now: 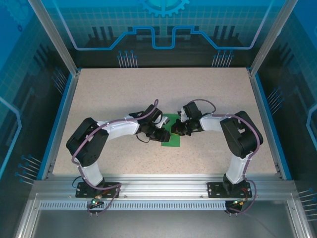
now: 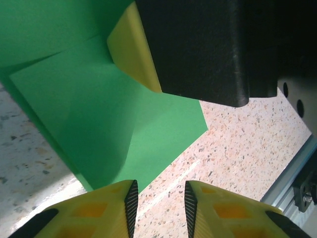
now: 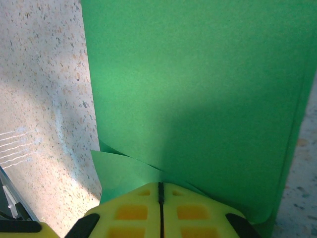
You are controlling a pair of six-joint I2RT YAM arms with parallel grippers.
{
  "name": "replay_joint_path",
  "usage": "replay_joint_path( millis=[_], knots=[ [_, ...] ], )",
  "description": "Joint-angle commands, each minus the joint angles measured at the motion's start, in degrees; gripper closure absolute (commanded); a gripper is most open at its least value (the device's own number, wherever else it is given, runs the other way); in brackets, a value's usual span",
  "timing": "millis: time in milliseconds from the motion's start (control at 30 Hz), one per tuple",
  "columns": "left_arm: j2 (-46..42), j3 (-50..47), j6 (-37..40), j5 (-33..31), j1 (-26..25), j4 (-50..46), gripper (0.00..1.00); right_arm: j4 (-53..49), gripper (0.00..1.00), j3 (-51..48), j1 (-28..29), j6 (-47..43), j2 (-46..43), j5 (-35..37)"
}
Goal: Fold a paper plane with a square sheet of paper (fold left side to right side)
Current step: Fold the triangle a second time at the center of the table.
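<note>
**Near edge.** Aluminium rail point(image 1: 158, 184) carrying both arm bases. No paper lies here.

**Left hand** point(image 2: 158, 204). Fingers stand narrowly apart with nothing between them, and speckled counter shows through the gap. It sits low at a corner of the green sheet. Contact with the paper cannot be told.

**Right hand** point(image 3: 160, 208). Fingers are fully together, with the tip set against the green. Whether a layer is nipped between them cannot be told. From the left wrist, one of its yellow fingers point(image 2: 131, 54) meets the paper where a crease line runs.

**Square sheet of paper** point(image 1: 172, 141). It lies at mid-counter, between the two hands and partly covered by them. What shows from above reads as narrower than a square. The wrist views show overlapping layers: one panel lies over another, and a loose flap edge fans out beside the right hand's tip.

**Counter** point(image 1: 223, 94). Speckled beige, bare beyond the sheet to the far wall.

**Status, judged.** At least one fold is in, probably the left side carried over to the right, and the layers are not pressed fully flat. No pointed nose, wing folds or dart outline appear. Most of the folding appears to be left, so the task looks early.
</note>
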Motion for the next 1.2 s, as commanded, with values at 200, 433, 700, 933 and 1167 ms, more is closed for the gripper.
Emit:
replay_joint_path(
  millis=[200, 433, 700, 933, 1167],
  knots=[
    [3.25, -1.71, -1.73, 2.80, 0.44, 3.28, 0.68, -4.50, 0.93, 0.33, 0.75, -1.16, 2.30, 2.09],
    [4.23, -3.13, -2.27, 1.79, 0.91, 4.08, 0.69, -5.44, 0.93, 0.59, 0.80, -1.51, 2.26, 2.48],
    [3.35, -5.07, -2.97, 0.29, 1.33, 4.16, 0.70, -7.10, 0.93, 1.16, 0.82, -2.12, 2.39, 3.35],
    [2.20, -6.93, -3.25, 1.05, 1.54, 4.49, 0.71, -7.96, 0.93, 1.43, 0.58, -2.47, 2.67, 3.48],
    [0.74, -10.33, -2.96, 3.47, 1.41, 5.28, 0.74, -8.62, 0.93, 1.81, 0.04, -2.81, 2.75, 3.49]
  ],
)
